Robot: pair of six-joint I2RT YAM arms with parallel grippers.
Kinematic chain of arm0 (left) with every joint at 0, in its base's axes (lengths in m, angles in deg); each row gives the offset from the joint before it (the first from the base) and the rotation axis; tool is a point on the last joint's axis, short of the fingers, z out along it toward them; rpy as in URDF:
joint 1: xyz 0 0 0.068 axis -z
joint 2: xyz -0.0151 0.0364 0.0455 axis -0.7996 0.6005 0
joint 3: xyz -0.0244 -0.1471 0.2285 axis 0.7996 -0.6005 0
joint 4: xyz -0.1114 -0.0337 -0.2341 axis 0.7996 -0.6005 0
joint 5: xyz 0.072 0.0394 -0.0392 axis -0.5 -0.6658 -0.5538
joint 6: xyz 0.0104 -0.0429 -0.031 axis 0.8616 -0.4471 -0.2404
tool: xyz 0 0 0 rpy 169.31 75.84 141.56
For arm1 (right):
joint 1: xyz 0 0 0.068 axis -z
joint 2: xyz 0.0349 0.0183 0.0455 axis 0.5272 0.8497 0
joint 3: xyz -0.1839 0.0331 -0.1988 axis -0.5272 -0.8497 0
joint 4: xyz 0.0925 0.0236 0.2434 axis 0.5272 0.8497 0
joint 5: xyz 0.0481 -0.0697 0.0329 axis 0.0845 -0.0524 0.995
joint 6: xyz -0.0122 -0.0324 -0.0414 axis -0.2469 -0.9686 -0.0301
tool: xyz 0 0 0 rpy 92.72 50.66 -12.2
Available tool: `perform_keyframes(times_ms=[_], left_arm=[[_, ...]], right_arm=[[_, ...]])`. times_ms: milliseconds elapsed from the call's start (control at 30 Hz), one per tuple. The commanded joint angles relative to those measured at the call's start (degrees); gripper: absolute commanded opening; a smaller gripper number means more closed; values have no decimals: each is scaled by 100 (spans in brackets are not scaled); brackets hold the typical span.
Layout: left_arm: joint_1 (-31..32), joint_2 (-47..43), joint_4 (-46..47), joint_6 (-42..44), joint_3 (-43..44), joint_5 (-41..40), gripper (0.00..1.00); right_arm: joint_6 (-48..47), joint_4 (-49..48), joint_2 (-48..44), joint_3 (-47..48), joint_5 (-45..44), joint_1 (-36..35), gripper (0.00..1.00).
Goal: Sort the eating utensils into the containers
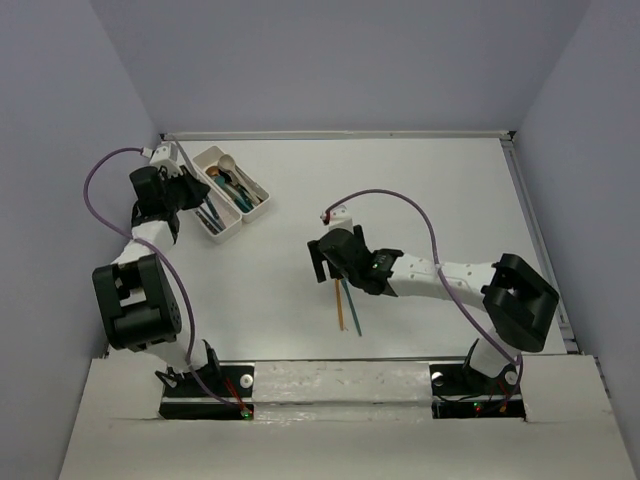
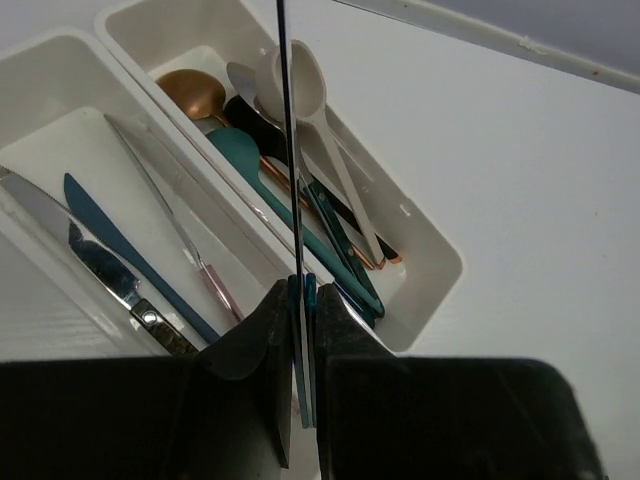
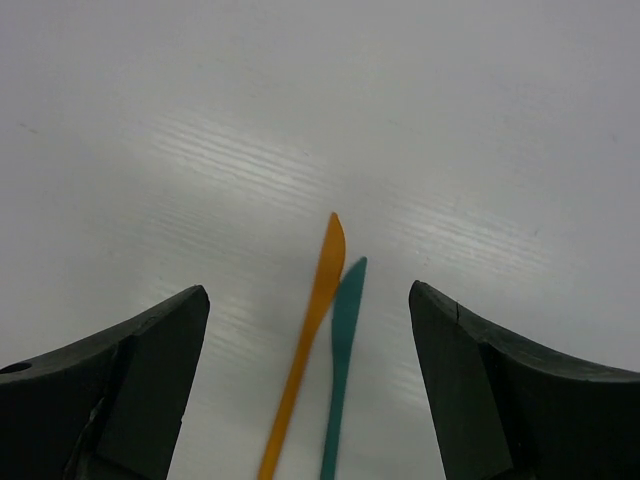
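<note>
White table (image 1: pixel 450 200), grey walls. The right gripper (image 3: pixel 308 292) is held wide open with nothing gripped. The orange knife (image 3: pixel 304 350) and teal knife (image 3: pixel 340 370) are laid flat mid-table, side by side and nearly touching, framed between its fingers. Their long axes run away from the gripper, across its closing line, with the blade tips pointed away from it. The right arm is judged far nearer. The left gripper (image 2: pixel 303 295) is clamped on a thin utensil (image 2: pixel 284 120), held edge-on over the trays (image 2: pixel 445 270) at far left.
</note>
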Motion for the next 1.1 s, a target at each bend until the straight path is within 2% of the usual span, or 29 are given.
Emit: perform_keyframes(times_ms=[0, 200, 300, 367, 500, 533, 633, 833, 1067], left_arm=[[-51, 428, 567, -449, 512, 87, 0], [-42, 1219, 655, -546, 653, -36, 1], [-51, 1404, 769, -529, 565, -97, 18], [-51, 1449, 761, -538, 478, -124, 24], [-51, 1379, 769, -450, 346, -124, 38], [-51, 1344, 769, -432, 311, -124, 45], [-51, 1098, 761, -362, 187, -255, 55], [-51, 439, 734, -371, -6, -598, 62], [-60, -484, 716, -230, -234, -678, 64]], right_arm=[[689, 378, -310, -338, -343, -27, 87], [1076, 1046, -564, -505, -133, -27, 83], [1348, 1781, -495, -532, 79, -27, 77], [1621, 2074, -442, -540, 166, -27, 76], [1823, 2198, -564, -795, 588, -27, 73], [1850, 2189, -625, -839, 667, -27, 70], [1903, 2198, -661, -979, 957, -132, 67], [1955, 2461, -328, -734, 1019, -572, 64], [2175, 2479, -37, -848, 1002, -572, 60]])
